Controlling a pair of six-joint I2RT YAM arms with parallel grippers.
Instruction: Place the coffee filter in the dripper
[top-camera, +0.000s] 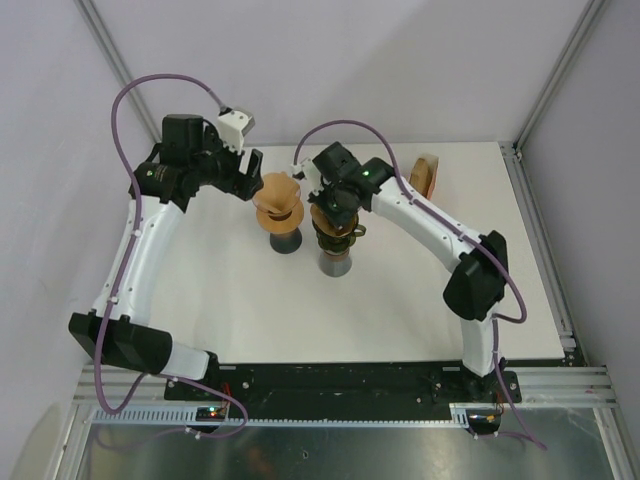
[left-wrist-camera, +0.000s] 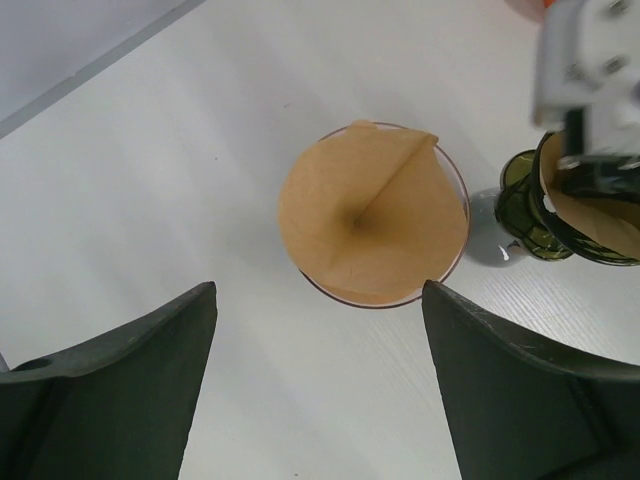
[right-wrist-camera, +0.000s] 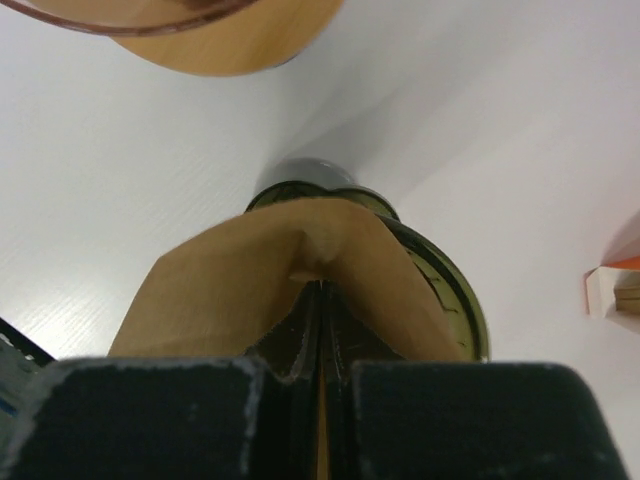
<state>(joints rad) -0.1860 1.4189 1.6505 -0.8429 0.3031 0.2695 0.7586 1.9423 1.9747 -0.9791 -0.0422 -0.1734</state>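
One brown paper cone filter (right-wrist-camera: 225, 290), pinched by the right claw (right-wrist-camera: 322, 325), points down into the dark green glass dripper (right-wrist-camera: 458, 295) directly beneath; left claw (left-wrist-camera: 318, 300) gapes spread.

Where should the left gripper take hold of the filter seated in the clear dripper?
Probably the folded flap along the filter's upper right, coming straight down from above: the cone stands up above the dripper's rim, and that overlapping flap offers a free edge to pinch.

A brown holder (top-camera: 428, 176) sits near the far edge of the white table (top-camera: 520, 290).
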